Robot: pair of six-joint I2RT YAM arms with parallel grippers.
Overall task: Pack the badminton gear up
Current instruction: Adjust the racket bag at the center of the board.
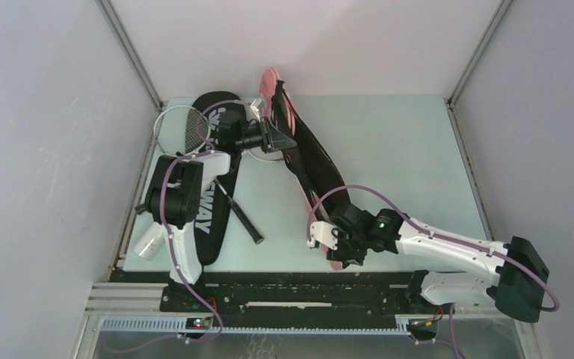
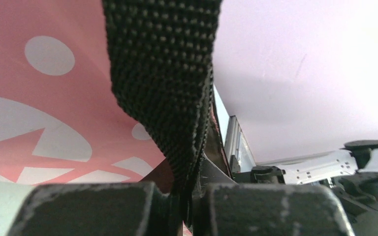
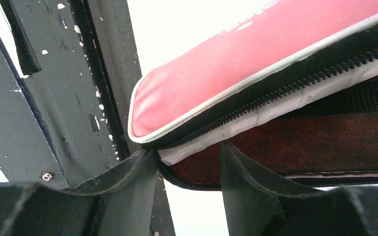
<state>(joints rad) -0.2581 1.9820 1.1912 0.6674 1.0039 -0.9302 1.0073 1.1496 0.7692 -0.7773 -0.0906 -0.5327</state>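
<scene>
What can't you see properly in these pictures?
The black cover: top view, the left arm hides part of its lettering.
The white tube: top view, mostly behind the left arm.
Inside the pink cover: right wrist view, only part of the dark lining shows.
The black strap: left wrist view, cut off by the top edge.

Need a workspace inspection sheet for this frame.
Surface: pale green table, no spills seen.
Job's things: pink cover held up on edge; black cover flat, racket lying across it; white tube at left table edge.
Clutter: nothing seen.
Grippers: left gripper jaws shut on black strap; right gripper jaws apart astride pink cover's zip edge.
Cables: purple cables in loose loops.
Surroundings: white enclosure walls.
</scene>
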